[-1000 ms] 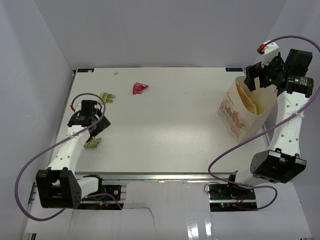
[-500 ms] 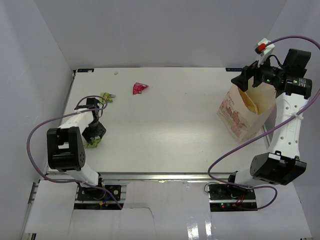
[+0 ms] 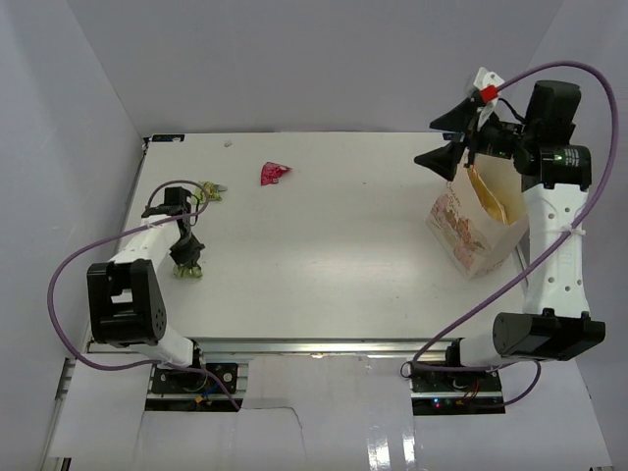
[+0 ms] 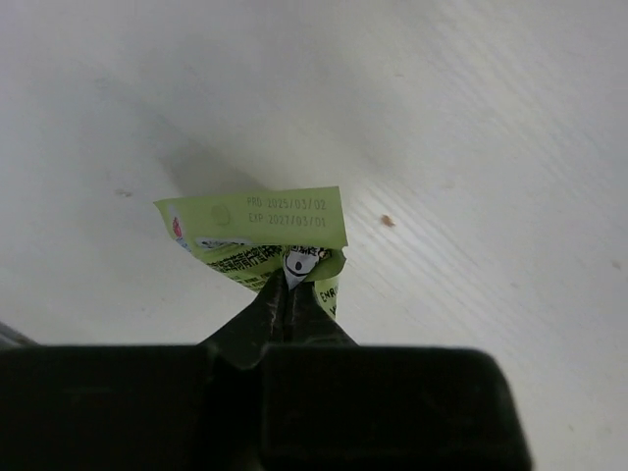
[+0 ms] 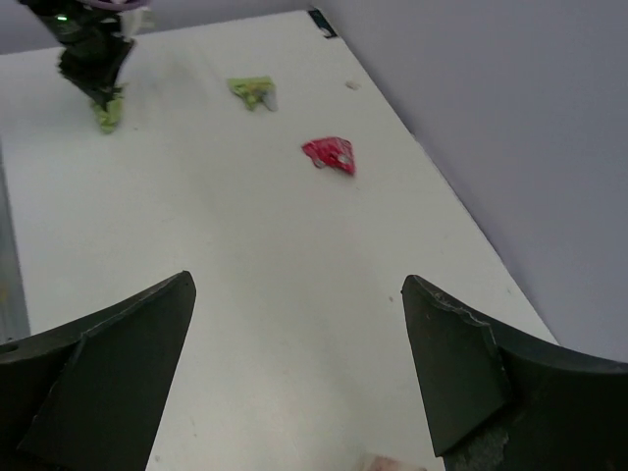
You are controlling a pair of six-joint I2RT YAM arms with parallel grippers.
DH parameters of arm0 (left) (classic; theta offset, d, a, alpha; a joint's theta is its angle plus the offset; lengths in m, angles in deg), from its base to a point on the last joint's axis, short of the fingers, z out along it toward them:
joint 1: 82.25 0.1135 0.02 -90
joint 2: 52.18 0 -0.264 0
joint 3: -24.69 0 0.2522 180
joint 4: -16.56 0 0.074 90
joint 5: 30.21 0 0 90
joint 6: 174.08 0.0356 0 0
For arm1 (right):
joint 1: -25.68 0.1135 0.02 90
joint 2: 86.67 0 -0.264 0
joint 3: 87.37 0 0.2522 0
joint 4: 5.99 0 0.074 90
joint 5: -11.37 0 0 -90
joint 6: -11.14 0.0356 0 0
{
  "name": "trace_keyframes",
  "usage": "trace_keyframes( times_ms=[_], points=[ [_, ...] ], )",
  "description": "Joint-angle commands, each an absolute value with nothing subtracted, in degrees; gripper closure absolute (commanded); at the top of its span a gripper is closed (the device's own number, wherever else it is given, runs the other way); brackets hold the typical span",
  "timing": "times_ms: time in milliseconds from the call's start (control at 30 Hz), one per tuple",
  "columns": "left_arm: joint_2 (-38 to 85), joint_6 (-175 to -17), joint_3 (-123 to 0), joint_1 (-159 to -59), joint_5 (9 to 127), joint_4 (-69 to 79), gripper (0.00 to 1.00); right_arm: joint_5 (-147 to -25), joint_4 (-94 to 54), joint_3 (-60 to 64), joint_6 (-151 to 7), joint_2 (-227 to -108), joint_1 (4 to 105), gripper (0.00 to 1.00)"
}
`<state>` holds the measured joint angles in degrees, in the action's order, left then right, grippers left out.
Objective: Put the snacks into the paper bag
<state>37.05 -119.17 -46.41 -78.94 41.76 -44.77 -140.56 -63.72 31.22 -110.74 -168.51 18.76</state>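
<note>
since left gripper (image 4: 285,287) is pinched shut on the light green packet (image 4: 257,224), table (image 3: 343,265) left, grasp is in hand; next: lift, pass to right gripper for paper bag (image 3: 469,235) far right. right gripper (image 3: 444,140) wide open, empty.

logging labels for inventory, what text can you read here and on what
"PRD:2025/03/02", faint, on the top flap of the light green packet
"EXP:2027/03/01", just below on that flap
dark small print lower on the packet: too blurred to read
pinkish print on the paper bag: too small to read
</note>
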Motion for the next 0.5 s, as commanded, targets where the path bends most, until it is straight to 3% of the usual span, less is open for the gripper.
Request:
trace_keyframes(
  times_ms=[0,133,300,400,467],
  points=[
    [31.3,-114.7,-46.0,-78.9,51.8,-38.5,1.00,-144.1,-61.0,33.4,-110.2,-166.4,27.7,0.09],
    [26.2,-111.4,-45.0,-78.9,67.8,-33.3,1.00,-140.8,-57.6,31.6,-107.9,-166.4,37.3,0.09],
    [18.7,-116.1,-39.6,-79.2,96.0,-18.6,1.00,-138.8,-54.7,25.3,-104.3,-168.4,50.1,0.09],
    [17.3,-124.6,-36.5,-80.1,106.9,-7.7,1.00,-129.6,-51.3,18.5,-102.2,-170.3,58.5,0.07],
    [17.7,-129.1,-35.7,-81.3,108.3,-3.0,1.00,-112.4,-44.8,12.4,-101.1,-170.2,66.9,0.05]
  ],
)
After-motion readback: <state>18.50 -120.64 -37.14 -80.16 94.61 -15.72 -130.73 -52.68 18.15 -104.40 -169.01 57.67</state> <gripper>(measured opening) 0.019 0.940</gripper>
